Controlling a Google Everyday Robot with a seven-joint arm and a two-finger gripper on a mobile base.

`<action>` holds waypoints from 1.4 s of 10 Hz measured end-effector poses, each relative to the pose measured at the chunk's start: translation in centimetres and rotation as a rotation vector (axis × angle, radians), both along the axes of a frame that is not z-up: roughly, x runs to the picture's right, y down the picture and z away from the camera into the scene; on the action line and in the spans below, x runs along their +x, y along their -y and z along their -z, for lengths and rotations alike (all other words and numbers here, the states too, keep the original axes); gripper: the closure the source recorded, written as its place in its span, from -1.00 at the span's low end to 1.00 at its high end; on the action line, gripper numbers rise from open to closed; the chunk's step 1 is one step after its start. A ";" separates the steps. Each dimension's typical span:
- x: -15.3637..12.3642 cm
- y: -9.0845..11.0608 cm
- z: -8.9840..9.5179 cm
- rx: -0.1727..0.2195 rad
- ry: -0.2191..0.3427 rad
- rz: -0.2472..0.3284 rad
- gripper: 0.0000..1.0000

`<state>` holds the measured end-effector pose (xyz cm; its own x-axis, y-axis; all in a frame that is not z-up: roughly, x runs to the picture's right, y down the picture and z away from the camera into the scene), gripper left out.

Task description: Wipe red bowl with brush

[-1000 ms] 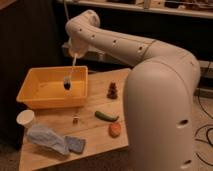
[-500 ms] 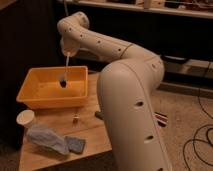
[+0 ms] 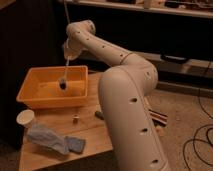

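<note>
The red bowl is a large orange-yellow rectangular tub at the back left of the wooden table. The brush hangs almost upright over it, with a thin whitish handle. Its dark bristle head is down inside the tub near the middle, at or just above the floor. My gripper is above the tub's back right corner and is shut on the top of the brush handle. My white arm sweeps down from it across the right of the view.
A small white cup stands at the table's left edge, in front of the tub. A blue-grey cloth lies near the front. A small object and a dark green thing lie mid-table. My arm hides the table's right side.
My arm has swung in front of the right half of the table, hiding the things there. The brush stays in the tub, its head moved slightly.
</note>
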<state>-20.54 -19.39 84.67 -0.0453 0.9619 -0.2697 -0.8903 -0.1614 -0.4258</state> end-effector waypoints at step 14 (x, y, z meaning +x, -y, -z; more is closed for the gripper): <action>1.8 1.3 -2.5 0.049 -0.147 -0.028 1.00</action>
